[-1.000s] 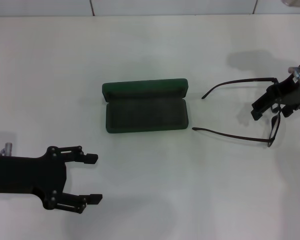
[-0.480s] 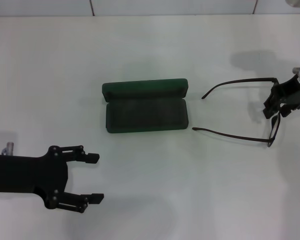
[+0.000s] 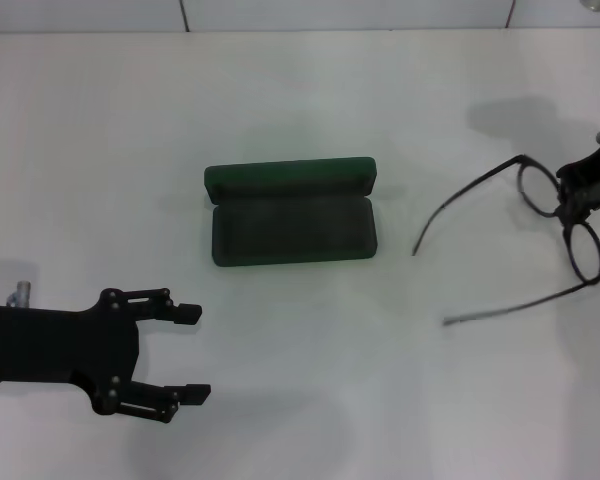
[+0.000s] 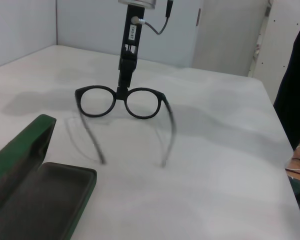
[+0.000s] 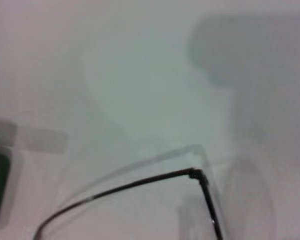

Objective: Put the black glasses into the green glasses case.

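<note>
Black glasses (image 3: 565,215) — hanging just above the desk (image 3: 300,110) on your right, temples unfolded and pointing back toward the centre, lenses facing away from the case. Judged light and springy: thin frame, long slim temples that will flex and swing, lenses that scratch. The bridge looks the soundest hold; a temple alone would let the frame pivot.

That is where your right pincer (image 4: 125,85) has them. The left wrist view shows it coming straight down from above, its tip closed on the bridge between the two lenses, the frame upright and the temple tips low, near the desk. In the head view only its dark body shows at the frame's edge.

Green glasses case (image 3: 291,213) — open mid-desk, lid laid back on the far side, dark lining up, nothing in it. It lies well apart from the glasses, toward your left. The unfolded temples look too long for the tray as they stand, so expect them to foul the rim.

Left pincer (image 3: 190,354) — parked low on your near left, fingers spread wide, holding nothing.
</note>
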`<act>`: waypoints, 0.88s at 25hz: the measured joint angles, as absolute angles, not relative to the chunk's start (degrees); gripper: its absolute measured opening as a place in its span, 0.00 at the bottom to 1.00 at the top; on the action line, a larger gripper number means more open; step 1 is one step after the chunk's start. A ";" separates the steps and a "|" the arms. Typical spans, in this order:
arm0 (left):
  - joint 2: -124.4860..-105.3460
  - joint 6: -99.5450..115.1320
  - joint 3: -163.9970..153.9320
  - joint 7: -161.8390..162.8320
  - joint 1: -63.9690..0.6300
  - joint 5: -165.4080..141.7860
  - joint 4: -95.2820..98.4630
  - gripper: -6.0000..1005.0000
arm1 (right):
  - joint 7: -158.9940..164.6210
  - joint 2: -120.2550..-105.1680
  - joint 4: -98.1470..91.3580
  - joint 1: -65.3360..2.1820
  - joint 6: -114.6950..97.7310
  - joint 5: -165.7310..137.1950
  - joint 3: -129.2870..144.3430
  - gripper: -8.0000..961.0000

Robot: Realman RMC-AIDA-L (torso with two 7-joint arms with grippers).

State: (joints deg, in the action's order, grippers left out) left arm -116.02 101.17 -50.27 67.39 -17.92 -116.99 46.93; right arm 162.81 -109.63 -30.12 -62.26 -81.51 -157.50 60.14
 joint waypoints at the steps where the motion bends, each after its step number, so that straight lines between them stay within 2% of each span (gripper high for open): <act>1: -116.01 101.15 -50.27 67.40 -17.94 -117.00 46.86 0.87 | 162.75 -109.78 -30.83 -62.15 -81.47 -158.52 60.39 0.13; 6: -115.93 101.07 -50.12 67.41 -18.01 -117.04 46.60 0.87 | 162.58 -110.01 -33.85 -61.18 -81.83 -159.36 61.22 0.07; 14: -115.95 101.01 -49.72 67.44 -18.01 -117.01 46.58 0.87 | 160.45 -110.47 -35.96 -60.31 -81.79 -158.83 61.32 0.07; 18: -116.67 100.73 -46.49 67.42 -17.89 -116.72 46.58 0.87 | 158.25 -111.43 -42.62 -57.05 -81.98 -157.60 60.94 0.07; 22: -117.30 100.95 -45.38 68.82 -17.97 -116.74 46.60 0.87 | 156.00 -111.63 -48.33 -53.07 -81.89 -153.56 59.39 0.07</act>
State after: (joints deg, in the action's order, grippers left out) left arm -117.30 100.95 -45.38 68.82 -17.97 -116.74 46.60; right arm 156.01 -111.63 -48.33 -53.06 -81.89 -153.56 59.39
